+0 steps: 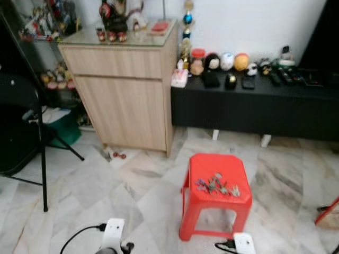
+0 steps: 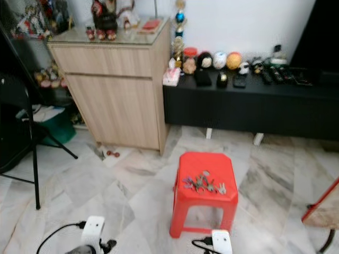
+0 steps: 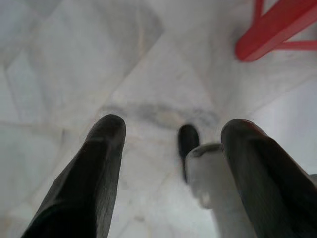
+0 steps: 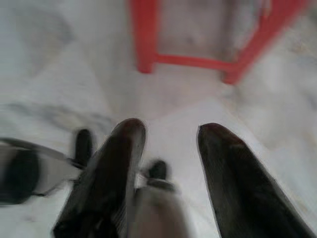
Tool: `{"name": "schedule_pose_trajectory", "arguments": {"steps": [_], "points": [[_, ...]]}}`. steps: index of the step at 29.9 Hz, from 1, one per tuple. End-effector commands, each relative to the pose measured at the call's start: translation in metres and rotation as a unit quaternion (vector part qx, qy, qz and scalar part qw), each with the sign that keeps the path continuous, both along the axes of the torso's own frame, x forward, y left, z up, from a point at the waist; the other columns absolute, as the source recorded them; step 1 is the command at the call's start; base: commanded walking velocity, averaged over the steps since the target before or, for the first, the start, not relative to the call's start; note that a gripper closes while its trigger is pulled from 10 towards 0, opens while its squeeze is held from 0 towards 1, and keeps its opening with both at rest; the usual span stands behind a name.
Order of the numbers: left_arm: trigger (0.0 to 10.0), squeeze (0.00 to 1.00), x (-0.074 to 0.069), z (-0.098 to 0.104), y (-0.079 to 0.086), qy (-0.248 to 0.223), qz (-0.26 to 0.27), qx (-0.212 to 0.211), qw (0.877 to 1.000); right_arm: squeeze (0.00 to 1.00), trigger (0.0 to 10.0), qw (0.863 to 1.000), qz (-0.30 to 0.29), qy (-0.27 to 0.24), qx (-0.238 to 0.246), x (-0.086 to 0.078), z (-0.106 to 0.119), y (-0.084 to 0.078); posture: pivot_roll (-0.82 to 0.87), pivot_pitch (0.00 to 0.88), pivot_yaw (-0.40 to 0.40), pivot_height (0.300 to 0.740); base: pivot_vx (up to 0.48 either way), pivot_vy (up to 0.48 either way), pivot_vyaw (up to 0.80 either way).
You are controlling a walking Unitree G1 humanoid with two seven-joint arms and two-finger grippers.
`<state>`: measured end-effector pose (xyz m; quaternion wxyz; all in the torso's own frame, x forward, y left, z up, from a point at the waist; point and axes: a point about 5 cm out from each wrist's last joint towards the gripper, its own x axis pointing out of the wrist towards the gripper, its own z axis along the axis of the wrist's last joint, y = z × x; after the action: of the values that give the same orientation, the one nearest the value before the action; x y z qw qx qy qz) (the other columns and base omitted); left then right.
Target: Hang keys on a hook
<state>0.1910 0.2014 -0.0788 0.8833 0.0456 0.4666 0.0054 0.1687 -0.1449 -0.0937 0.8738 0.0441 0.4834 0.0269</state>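
A bunch of keys lies on top of a red plastic stool on the marble floor, right of centre in the eye views. My left gripper hangs low over the floor, open, nothing between its black fingers. The stool's legs show beyond it. My right gripper also hangs over the floor, open and empty, with the stool's lower frame ahead of it. The bottom edge of the eye views shows both arms' white parts.
A wooden cabinet with figurines stands at the back left. A low black bench with small items runs along the wall. A black folding chair is at the left. A red object sits at the right edge.
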Motion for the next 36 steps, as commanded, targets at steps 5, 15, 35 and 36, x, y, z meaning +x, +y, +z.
{"name": "schedule_pose_trajectory", "arguments": {"steps": [5, 15, 35, 36], "points": [[10.0, 0.0, 0.006, 0.002, -0.009, -0.007, -0.008, -0.01, 1.0, 0.0, 10.0, 1.0, -0.021, 0.002, -0.018, 0.0, 0.001, -0.026, 0.04, 0.0, -0.025, 0.74, 0.286, 0.0, 0.0], [10.0, 0.0, 0.006, 0.002, -0.01, -0.008, -0.004, -0.012, 1.0, 0.0, 10.0, 0.999, -0.026, 0.008, -0.023, -0.005, 0.0, -0.037, 0.04, 0.0, -0.03, 0.74, 0.285, 0.0, 0.0], [10.0, 0.0, 0.006, 0.002, -0.01, -0.011, 0.001, -0.015, 1.0, 0.0, 10.0, 1.0, -0.02, 0.004, -0.013, 0.002, 0.001, -0.02, 0.04, 0.0, -0.029, 0.74, 0.085, 0.0, 0.0], [10.0, 0.0, 0.006, 0.002, -0.01, -0.011, 0.001, -0.015, 1.0, 0.0, 10.0, 1.0, -0.02, 0.004, -0.013, 0.002, 0.001, -0.02, 0.04, 0.0, -0.029, 0.74, 0.0, 0.0, 0.0]]}}
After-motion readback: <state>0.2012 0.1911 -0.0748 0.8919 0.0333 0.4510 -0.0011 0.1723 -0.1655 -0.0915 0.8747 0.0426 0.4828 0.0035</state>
